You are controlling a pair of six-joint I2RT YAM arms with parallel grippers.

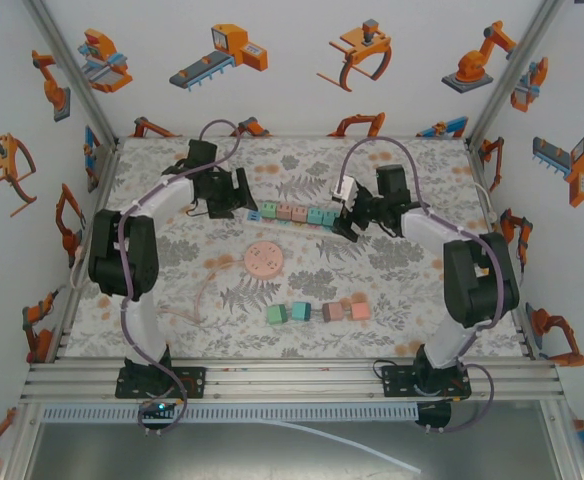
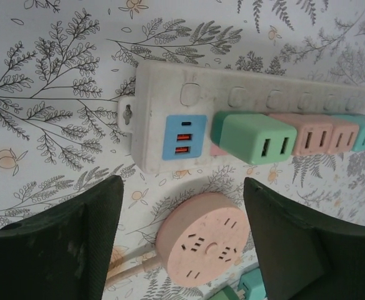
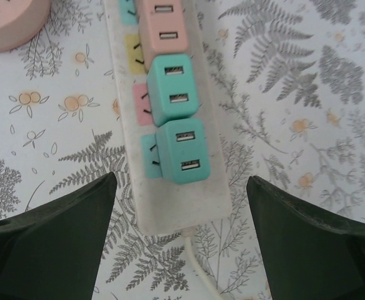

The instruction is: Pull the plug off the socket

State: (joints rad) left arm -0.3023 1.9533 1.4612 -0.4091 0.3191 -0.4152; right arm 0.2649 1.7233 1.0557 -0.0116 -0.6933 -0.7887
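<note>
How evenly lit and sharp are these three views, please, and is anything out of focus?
Top external view: bright, even light, only soft shadows on the table, no glare. Left wrist view: power strip and green plug crisp; the left gripper's fingers, near the lens, look dark and slightly soft-edged. Right wrist view: teal plugs sharp, the right gripper's fingers likewise dark.
</note>
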